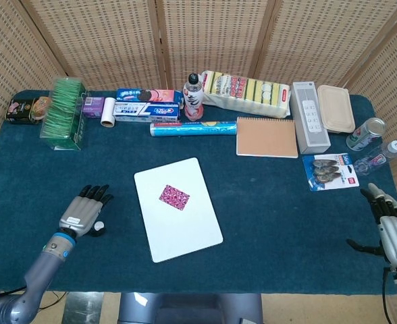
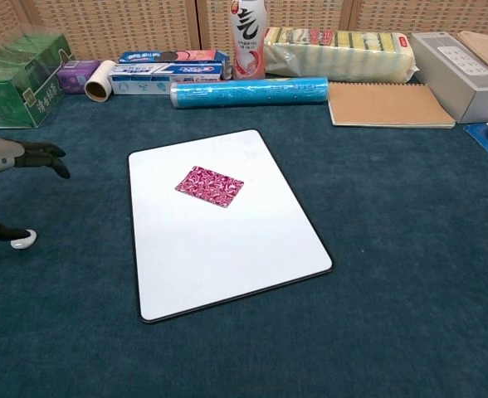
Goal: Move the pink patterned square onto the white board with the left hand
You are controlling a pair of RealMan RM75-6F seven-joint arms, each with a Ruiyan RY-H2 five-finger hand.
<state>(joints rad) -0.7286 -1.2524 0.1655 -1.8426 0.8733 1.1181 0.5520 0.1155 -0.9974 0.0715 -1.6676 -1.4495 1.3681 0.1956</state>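
The pink patterned square (image 1: 174,197) (image 2: 210,185) lies flat on the upper part of the white board (image 1: 185,229) (image 2: 227,257), with nothing touching it. My left hand (image 1: 84,213) (image 2: 18,157) hovers well to the left of the board, open and holding nothing, its fingers spread over the blue cloth beside a small white disc (image 1: 99,227) (image 2: 22,240). My right hand (image 1: 391,231) is at the table's right edge, open and holding nothing; the chest view does not show it.
Along the back stand a green box (image 1: 65,112), toothpaste boxes (image 1: 146,111), a blue roll (image 1: 193,127), a bottle (image 1: 193,97), a sponge pack (image 1: 247,92), a brown notebook (image 1: 267,137) and a grey box (image 1: 309,117). A can, a clear bottle and a blister pack (image 1: 330,171) sit at right.
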